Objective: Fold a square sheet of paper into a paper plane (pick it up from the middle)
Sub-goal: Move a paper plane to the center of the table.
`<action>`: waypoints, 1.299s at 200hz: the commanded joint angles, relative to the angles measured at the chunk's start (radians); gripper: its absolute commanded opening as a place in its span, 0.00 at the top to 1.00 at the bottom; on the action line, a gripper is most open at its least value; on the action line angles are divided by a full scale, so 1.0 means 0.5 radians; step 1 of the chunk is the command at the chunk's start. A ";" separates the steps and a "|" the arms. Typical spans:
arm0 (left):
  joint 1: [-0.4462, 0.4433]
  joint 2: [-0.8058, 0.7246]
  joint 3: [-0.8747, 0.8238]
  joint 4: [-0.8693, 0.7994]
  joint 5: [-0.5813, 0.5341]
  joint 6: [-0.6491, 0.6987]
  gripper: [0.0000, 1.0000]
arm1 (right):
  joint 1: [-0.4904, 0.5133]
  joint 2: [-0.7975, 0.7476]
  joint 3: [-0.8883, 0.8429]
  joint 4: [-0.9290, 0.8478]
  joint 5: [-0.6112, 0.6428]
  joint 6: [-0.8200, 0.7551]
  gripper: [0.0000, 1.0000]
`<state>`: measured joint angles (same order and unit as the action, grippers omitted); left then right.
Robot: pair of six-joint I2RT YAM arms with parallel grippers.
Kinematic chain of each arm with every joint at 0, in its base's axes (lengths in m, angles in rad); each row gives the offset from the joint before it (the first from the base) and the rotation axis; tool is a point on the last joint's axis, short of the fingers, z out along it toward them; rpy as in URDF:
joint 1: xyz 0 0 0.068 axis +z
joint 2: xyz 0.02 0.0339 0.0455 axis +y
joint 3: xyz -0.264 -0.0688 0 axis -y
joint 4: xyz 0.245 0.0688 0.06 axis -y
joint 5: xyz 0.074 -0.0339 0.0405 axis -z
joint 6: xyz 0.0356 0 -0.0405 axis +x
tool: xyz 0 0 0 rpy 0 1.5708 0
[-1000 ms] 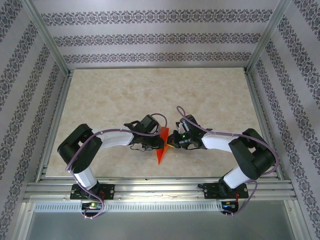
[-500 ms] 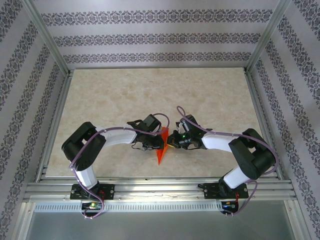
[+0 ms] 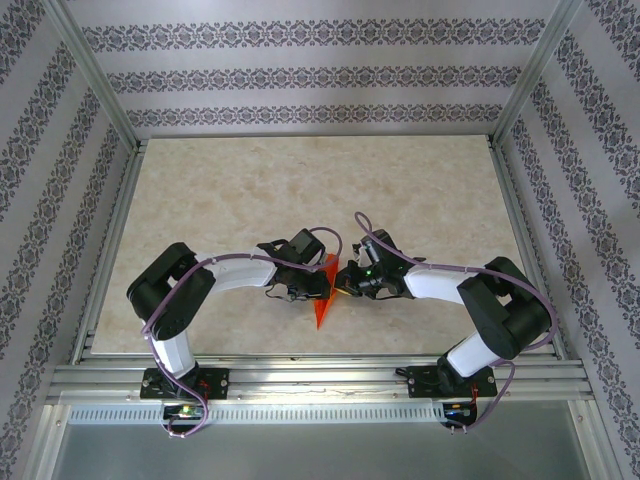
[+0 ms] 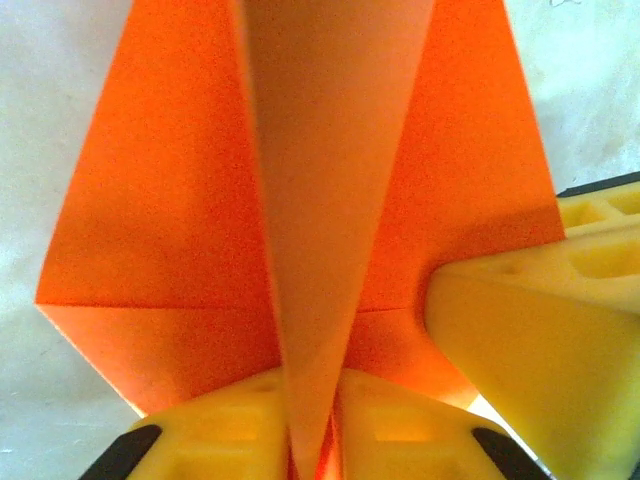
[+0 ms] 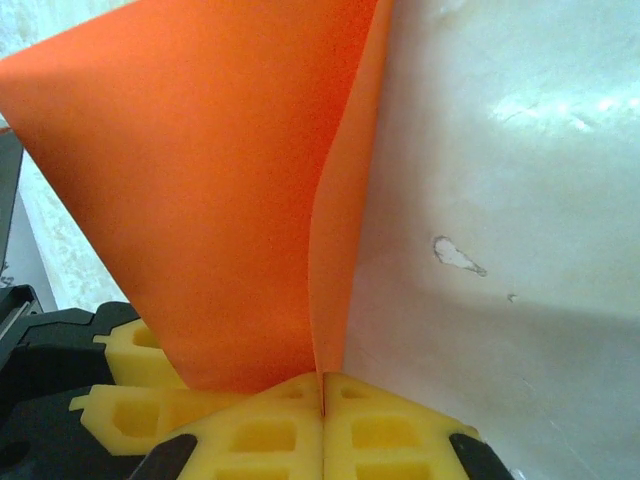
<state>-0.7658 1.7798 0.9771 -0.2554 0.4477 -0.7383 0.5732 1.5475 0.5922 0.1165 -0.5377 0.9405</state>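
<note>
The paper plane [image 3: 321, 297] is a bright orange folded sheet, a narrow triangle pointing toward the near edge, between the two grippers at the table's middle front. In the left wrist view its flat wings [image 4: 150, 230] lie on the table and a raised lengthwise fold [image 4: 330, 200] runs down between my left gripper's [image 4: 312, 440] yellow fingers [image 4: 215, 430], which press against it. My right gripper [image 5: 322, 385] is shut on the paper's edge [image 5: 335, 260], which rises from the seam between its pads. From above, the left gripper [image 3: 312, 284] and right gripper [image 3: 342, 285] meet at the paper from either side.
The right gripper's yellow finger [image 4: 540, 340] rests on the paper's right wing, close to my left fingers. The marble-patterned tabletop [image 3: 300, 190] stretches bare behind the arms, bounded by aluminium frame rails [image 3: 115, 240] and patterned walls.
The left gripper's jaws have narrowed onto the raised fold and the left arm has shifted slightly right toward the paper. The right arm and paper stay put.
</note>
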 commanded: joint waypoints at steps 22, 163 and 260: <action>-0.024 0.010 0.056 -0.057 -0.005 0.033 0.86 | -0.028 -0.031 -0.031 0.004 -0.019 -0.014 0.89; 0.022 0.033 0.432 -0.827 -0.807 0.025 0.91 | -0.457 -0.616 -0.330 -0.156 -0.011 -0.120 0.60; 0.022 0.257 0.629 -0.952 -0.788 0.047 0.90 | -0.459 -0.578 -0.352 -0.118 -0.031 -0.092 0.59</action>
<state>-0.7639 1.8885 1.2610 -0.6624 0.0734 -0.7284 0.3489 1.2526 0.4252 0.0490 -0.5392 0.9028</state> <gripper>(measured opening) 0.095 0.405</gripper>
